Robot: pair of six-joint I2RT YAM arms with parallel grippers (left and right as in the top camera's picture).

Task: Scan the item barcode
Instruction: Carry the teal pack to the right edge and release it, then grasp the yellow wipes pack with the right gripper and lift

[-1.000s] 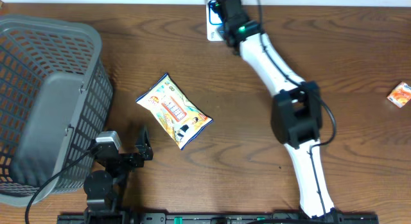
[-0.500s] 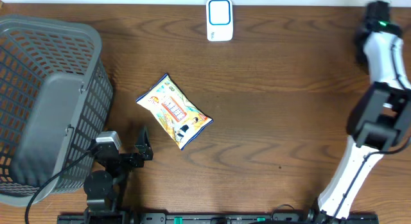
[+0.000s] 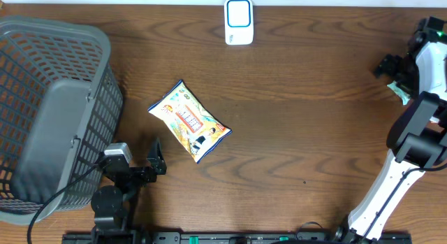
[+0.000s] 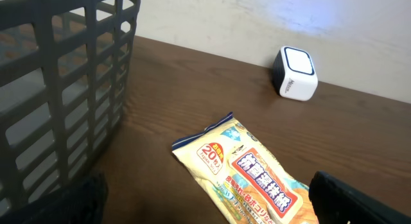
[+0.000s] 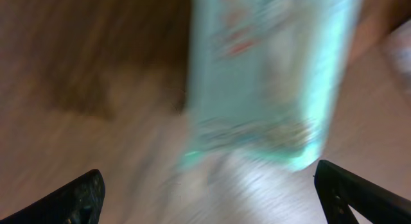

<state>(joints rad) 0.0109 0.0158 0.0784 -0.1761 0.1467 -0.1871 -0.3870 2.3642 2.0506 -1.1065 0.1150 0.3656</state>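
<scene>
Teal packet [image 5: 270,76] lies just ahead of the right claw [image 5: 209,185], lengthwise between its spread jaws. Left claw [image 4: 205,201], also spread, is well apart; the scanner [image 3: 239,22] sits far across the bench [image 3: 314,132].

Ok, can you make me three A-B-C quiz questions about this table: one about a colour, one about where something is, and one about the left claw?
1. What colour is the basket? A grey B red C yellow
2. Where is the snack packet? A in the basket B on the table C in a gripper
3. How is the left gripper? A open, empty B shut on the packet C shut on the basket
Answers: A, its mesh walls are grey; B, it lies flat on the wood; A, its fingers stand apart, holding nothing.
</scene>
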